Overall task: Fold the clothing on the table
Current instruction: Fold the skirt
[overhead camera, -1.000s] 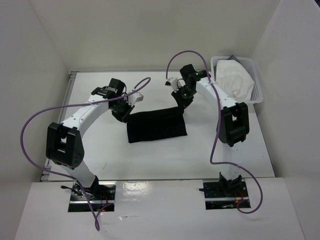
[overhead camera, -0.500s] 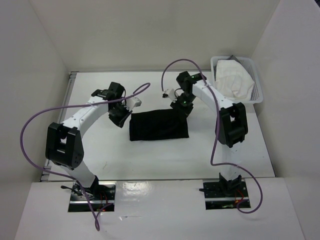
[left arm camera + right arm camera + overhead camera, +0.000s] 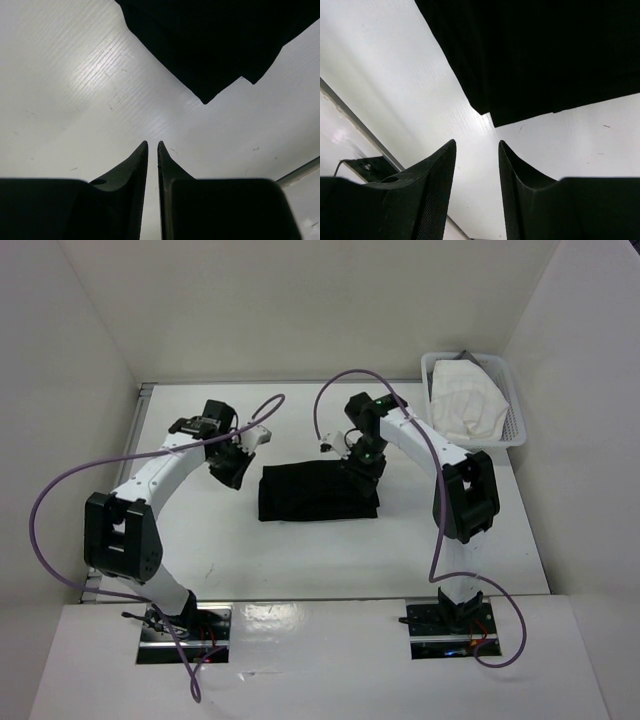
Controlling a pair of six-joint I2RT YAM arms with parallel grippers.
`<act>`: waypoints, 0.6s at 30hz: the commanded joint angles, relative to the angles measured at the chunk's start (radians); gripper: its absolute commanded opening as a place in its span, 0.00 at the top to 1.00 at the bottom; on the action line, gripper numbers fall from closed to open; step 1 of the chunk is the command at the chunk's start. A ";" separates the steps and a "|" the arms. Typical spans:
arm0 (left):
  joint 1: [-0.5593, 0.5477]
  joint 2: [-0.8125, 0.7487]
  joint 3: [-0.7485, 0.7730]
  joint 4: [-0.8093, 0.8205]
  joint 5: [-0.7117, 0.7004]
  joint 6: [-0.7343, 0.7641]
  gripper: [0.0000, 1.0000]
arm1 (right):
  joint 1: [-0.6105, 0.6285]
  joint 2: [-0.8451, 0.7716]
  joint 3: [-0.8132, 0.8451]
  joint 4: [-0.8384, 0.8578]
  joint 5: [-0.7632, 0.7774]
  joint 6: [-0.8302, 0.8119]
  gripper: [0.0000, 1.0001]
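Clothing (image 3: pixel 318 492), a plain black matte fabric garment, lies as a flat, roughly rectangular bundle on the large white bench (image 3: pixel 300 570), its long edges running left to right. Just beside the garment's far-left corner hangs the left arm's black two-finger claw (image 3: pixel 232 462), clear of the fabric. From the wrist, that left claw (image 3: pixel 152 144) is parted by only a thin slit, with nothing in it and a garment corner ahead. At the garment's far-right corner, the right claw (image 3: pixel 362 462) stands wider apart and grips nothing. From its own wrist, the right claw (image 3: pixel 476 142) frames bare bench. Whether it touches the fabric is hard to tell from above. Well to the garment's right stands a small white mesh basket (image 3: pixel 515 430) holding a white cloth (image 3: pixel 468 400).
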State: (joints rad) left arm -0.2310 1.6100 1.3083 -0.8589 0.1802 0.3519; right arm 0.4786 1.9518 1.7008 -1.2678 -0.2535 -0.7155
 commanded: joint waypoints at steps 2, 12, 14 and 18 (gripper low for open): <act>0.045 -0.035 0.019 0.017 0.079 -0.060 0.81 | -0.030 -0.057 0.048 0.002 -0.039 0.022 0.54; 0.280 -0.188 -0.043 0.139 0.056 -0.209 0.33 | 0.060 0.030 0.069 0.459 0.193 0.330 0.37; 0.303 -0.258 -0.102 0.181 -0.051 -0.248 0.20 | 0.113 0.058 0.069 0.502 0.302 0.350 0.37; 0.360 -0.359 -0.174 0.181 -0.131 -0.269 0.00 | 0.159 0.134 0.099 0.530 0.346 0.361 0.37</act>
State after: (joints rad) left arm 0.1055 1.3224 1.1767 -0.7158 0.1337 0.1333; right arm 0.6075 2.0415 1.7557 -0.8345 0.0017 -0.4034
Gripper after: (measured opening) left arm 0.991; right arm 0.631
